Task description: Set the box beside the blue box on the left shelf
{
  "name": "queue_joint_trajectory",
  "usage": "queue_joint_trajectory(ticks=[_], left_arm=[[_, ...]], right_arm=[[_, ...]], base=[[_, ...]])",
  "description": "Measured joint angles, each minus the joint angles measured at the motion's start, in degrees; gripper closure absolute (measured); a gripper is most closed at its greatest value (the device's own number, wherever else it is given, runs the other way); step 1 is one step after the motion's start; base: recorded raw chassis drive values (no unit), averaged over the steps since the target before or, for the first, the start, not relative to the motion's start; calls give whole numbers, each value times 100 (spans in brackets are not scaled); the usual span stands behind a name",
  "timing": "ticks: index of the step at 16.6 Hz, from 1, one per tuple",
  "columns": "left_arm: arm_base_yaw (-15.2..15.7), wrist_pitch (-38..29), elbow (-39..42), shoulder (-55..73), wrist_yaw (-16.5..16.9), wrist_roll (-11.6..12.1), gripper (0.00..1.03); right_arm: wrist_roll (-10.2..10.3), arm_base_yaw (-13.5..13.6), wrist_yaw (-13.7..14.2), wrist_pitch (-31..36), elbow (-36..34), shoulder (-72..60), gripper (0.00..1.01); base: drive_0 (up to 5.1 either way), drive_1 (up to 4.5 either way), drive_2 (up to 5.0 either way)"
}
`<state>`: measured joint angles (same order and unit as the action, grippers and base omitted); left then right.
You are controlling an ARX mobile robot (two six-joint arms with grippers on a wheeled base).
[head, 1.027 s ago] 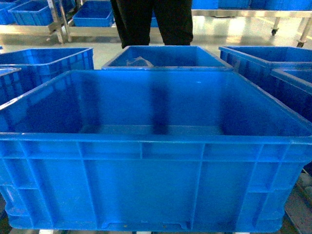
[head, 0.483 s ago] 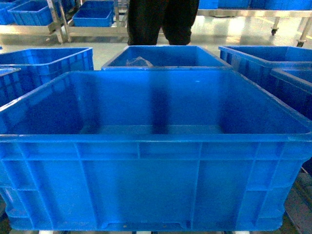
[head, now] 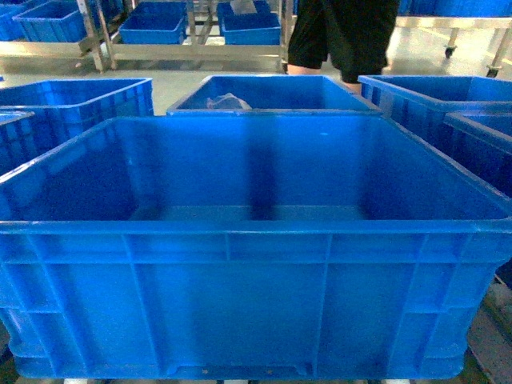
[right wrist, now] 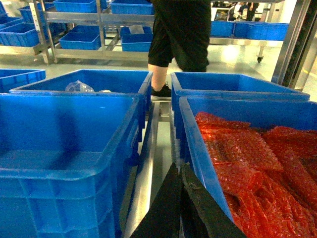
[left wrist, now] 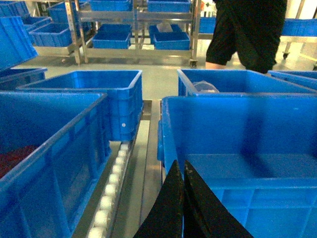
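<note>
The box (head: 256,304), a large empty bright-blue crate with ribbed walls, fills the head view right in front of me. It also shows on the right of the left wrist view as the box (left wrist: 247,144) and on the left of the right wrist view as the box (right wrist: 64,148). My left gripper (left wrist: 181,164) is shut on nothing, beside the box's near left corner. The right gripper (right wrist: 177,166) is shut and empty, over the gap to the right of the box. Metal shelves (head: 96,36) at the back left hold blue boxes (head: 152,28); which one the task means I cannot tell.
A crate full of red bubble wrap (right wrist: 257,153) stands right of the box. Another crate (left wrist: 44,158) stands to its left across a roller rail (left wrist: 114,178). More blue crates (head: 272,92) sit behind. A person in black (head: 344,36) stands at the back right.
The person in black has walked from the back centre to the right, uncovering the shelf behind. The box and both grippers have stayed put.
</note>
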<state>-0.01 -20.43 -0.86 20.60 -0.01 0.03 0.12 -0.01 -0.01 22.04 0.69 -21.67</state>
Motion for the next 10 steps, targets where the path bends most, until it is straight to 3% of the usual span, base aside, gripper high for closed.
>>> queue_joint_trajectory(ticks=[8, 9, 10], left_arm=[[0, 1019, 0, -1034, 0, 0, 102], [0, 1228, -2, -1182, 0, 2, 102], [0, 2090, -4, -1794, 9, 0, 102]], right_arm=[[0, 0, 0, -1102, 0, 1064, 100], [0, 0, 0, -1187, 0, 1158, 100], [2, 0, 4, -1587, 2, 1423, 100]], base=[[0, 0, 0], [0, 0, 0], [0, 0, 0]])
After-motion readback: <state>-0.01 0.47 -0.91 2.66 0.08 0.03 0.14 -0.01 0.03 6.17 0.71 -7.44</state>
